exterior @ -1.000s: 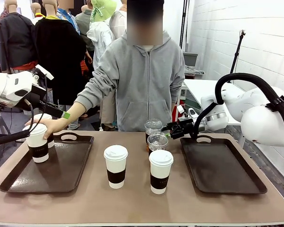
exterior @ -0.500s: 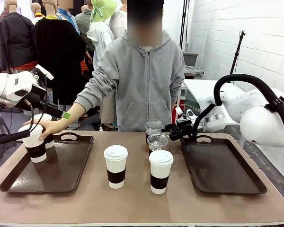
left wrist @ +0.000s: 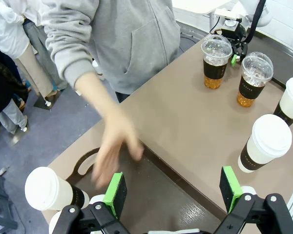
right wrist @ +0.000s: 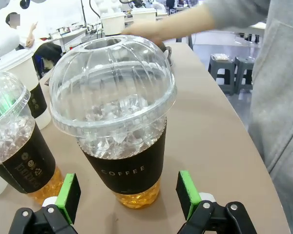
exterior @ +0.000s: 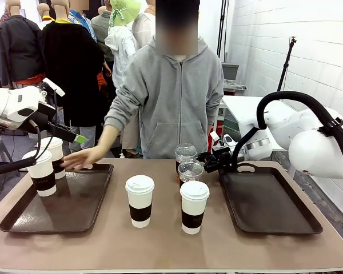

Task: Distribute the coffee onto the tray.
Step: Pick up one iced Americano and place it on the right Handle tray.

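Right wrist view: right fingers [right wrist: 188, 195] wide apart, empty, facing clear dome-lidded plastic cup [right wrist: 117, 122]; left fingers [left wrist: 115, 195] also wide, empty.

**Coffee: 2 cups on tray, 4 on table**

You've got six cups, all upright w/ lids on. Two white paper cups w/ dark-brown sleeves stand at the far-left corner of the left tray [exterior: 74, 208]: front tray cup [exterior: 43, 173] and rear tray cup [exterior: 55, 153], close together. Two more of the same stand on the table [exterior: 103, 242] right of that tray: mid-left cup [exterior: 139, 200] and mid-right cup [exterior: 194, 206], near but apart. Just behind them are two clear dome-lid cups, near dome cup [exterior: 190, 170] and far dome cup [exterior: 185, 152]. Each has a dark band, ice and amber drink; the band facing you reads "COFFEE".
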`<state>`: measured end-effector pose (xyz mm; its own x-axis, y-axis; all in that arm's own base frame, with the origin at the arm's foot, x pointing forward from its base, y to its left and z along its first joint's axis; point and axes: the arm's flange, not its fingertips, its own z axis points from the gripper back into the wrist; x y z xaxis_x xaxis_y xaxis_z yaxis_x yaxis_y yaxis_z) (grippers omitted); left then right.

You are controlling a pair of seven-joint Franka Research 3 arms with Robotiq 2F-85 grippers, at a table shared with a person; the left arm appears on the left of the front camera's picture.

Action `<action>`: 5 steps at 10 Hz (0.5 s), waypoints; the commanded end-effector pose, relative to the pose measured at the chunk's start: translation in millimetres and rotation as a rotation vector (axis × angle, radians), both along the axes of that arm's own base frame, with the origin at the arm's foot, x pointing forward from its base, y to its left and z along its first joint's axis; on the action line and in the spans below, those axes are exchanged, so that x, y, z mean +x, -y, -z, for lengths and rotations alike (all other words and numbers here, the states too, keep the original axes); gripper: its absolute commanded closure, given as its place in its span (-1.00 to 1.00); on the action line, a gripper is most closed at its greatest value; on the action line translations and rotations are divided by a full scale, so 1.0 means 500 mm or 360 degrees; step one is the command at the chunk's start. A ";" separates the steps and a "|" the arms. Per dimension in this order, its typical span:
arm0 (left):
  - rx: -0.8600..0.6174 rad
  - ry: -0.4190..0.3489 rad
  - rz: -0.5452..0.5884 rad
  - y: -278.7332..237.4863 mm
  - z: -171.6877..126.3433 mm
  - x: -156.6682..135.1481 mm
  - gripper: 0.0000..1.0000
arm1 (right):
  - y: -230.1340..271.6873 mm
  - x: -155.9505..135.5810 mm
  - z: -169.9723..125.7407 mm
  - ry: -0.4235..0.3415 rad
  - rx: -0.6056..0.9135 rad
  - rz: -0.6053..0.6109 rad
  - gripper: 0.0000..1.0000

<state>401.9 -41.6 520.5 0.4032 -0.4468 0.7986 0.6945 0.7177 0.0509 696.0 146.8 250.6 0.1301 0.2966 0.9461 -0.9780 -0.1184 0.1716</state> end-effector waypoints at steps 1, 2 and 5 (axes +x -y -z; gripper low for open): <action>-0.0012 -0.0009 0.0001 -0.003 0.003 0.002 -1.00 | -0.014 0.030 0.000 -0.0018 -0.0017 -0.0029 -1.00; -0.0012 -0.0009 0.0001 -0.003 0.003 0.002 -1.00 | -0.017 0.033 0.001 -0.0001 -0.0013 -0.0022 -1.00; -0.0012 -0.0009 0.0001 -0.003 0.003 0.002 -1.00 | -0.023 0.034 0.006 0.0024 -0.0011 -0.0026 -1.00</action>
<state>401.9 -41.6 520.5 0.4032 -0.4468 0.7986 0.6945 0.7177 0.0508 704.5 155.0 248.0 0.1137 0.2851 0.9517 -0.9796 -0.1274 0.1552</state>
